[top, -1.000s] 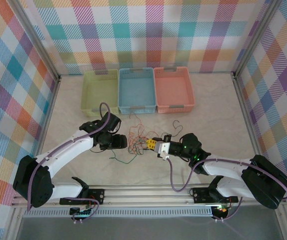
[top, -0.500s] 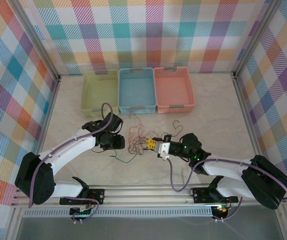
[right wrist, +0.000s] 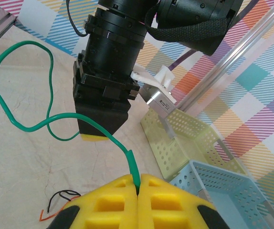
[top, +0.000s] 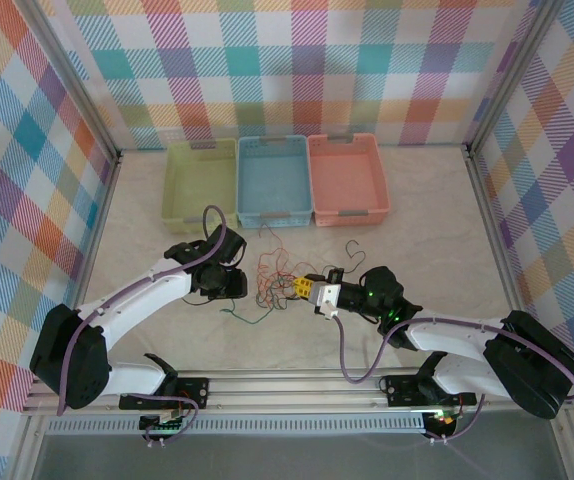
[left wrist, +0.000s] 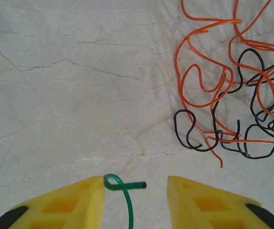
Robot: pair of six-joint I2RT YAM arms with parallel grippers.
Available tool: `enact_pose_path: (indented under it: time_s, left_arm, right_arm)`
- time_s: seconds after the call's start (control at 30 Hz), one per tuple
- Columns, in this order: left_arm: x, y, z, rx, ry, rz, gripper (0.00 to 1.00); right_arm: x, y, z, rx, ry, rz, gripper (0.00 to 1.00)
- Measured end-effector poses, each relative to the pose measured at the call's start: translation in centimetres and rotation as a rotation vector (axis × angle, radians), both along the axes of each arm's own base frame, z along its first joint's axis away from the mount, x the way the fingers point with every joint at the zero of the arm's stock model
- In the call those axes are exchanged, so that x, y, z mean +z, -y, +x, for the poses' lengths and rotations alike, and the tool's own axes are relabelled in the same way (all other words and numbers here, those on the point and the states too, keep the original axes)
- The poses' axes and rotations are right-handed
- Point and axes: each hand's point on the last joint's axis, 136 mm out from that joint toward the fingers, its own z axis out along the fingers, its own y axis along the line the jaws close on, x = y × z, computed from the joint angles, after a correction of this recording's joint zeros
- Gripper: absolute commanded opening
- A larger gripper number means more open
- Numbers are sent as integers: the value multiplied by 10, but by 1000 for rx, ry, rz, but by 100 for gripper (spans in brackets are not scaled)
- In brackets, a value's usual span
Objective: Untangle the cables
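My left gripper jaws have narrowed from wide to partly closed around the curled end of the green cable, which touches one finger only. My left wrist has stayed beside the tangle.

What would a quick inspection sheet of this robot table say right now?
surface: pale, faintly veined table.
job's things: orange-red and black wire tangle at centre; green wire loops away from it, between the two grippers.
clutter: nothing seen.
grippers: left gripper open, the green wire's end between its fingers; right gripper shut on the green wire.
cables: purple cable along each arm.
surroundings: yellow-green basket, blue basket and salmon basket at the far edge; plaid walls.
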Motion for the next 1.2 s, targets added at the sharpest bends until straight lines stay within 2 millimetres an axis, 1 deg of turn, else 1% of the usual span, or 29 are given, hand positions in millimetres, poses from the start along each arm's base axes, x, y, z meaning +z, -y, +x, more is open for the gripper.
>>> enact_pose_path:
  time_s: [0.07,0.37,0.6,0.77,0.8,0.87,1.0,1.13,1.2]
  left_arm:
    - [0,0,0,0,0,0,34]
    - [0,0,0,0,1,0,32]
    - [0,0,0,0,0,0,25]
    - [-1,-1,0,1,1,4,24]
    - [-1,-1,1,2,2,7,25]
    - [-1,-2,1,2,4,10,33]
    - [2,-3,2,8,13,16,44]
    - [15,-5,5,13,48,16,57]
    - [20,-5,6,15,67,13,66]
  right_arm:
    - [0,0,1,-4,0,0,0]
    - [-2,1,2,-13,-4,-6,0]
    - [0,1,2,-16,-2,-3,0]
    - [-1,1,3,-18,-4,-5,0]
    - [-1,1,3,-18,-4,-5,0]
    - [-2,1,3,-19,-5,-7,0]
    - [-2,2,4,-25,-5,-8,0]
    - [-2,2,4,-26,-5,-8,0]
    - [-2,2,4,-25,-5,-8,0]
